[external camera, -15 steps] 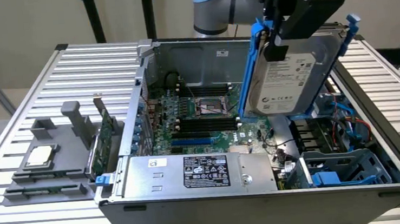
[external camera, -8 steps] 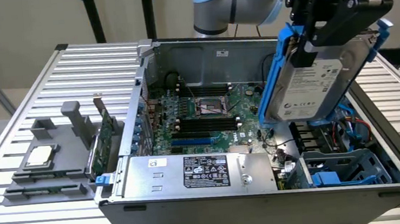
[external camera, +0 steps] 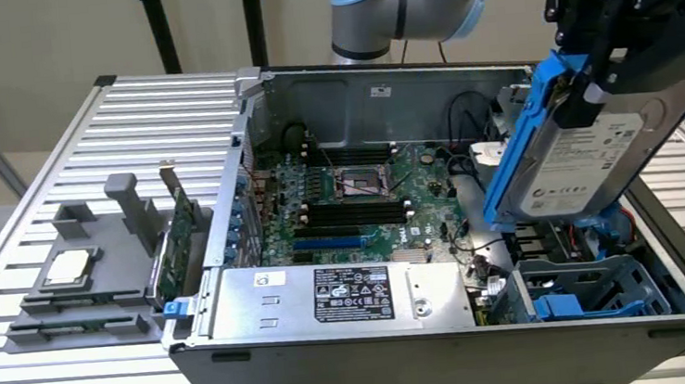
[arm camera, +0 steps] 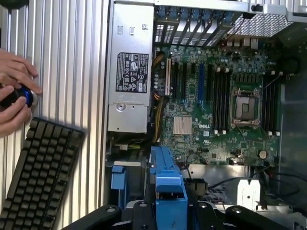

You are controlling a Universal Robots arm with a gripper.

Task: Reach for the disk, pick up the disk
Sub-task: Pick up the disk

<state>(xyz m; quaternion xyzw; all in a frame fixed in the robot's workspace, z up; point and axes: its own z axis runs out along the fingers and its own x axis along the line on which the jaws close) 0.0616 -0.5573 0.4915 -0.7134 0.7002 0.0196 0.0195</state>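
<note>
The disk [external camera: 588,161], a silver-grey drive with a white label in a blue carrier bracket, hangs tilted above the drive bay [external camera: 588,292] at the exterior view's right end of the open computer case [external camera: 456,350]. My black gripper [external camera: 600,86] is shut on its upper part and holds it clear of the case. In the wrist view the blue carrier [arm camera: 168,191] runs edge-on between my fingers [arm camera: 139,213], with the motherboard [arm camera: 216,96] above it in the picture.
A large silver box with a black label [external camera: 339,295] sits at the case's front. A small square CPU chip [external camera: 67,265] rests on a grey holder on the slatted table. A keyboard [arm camera: 33,177] and a person's hands [arm camera: 14,72] holding a small black-and-blue object are beside the case.
</note>
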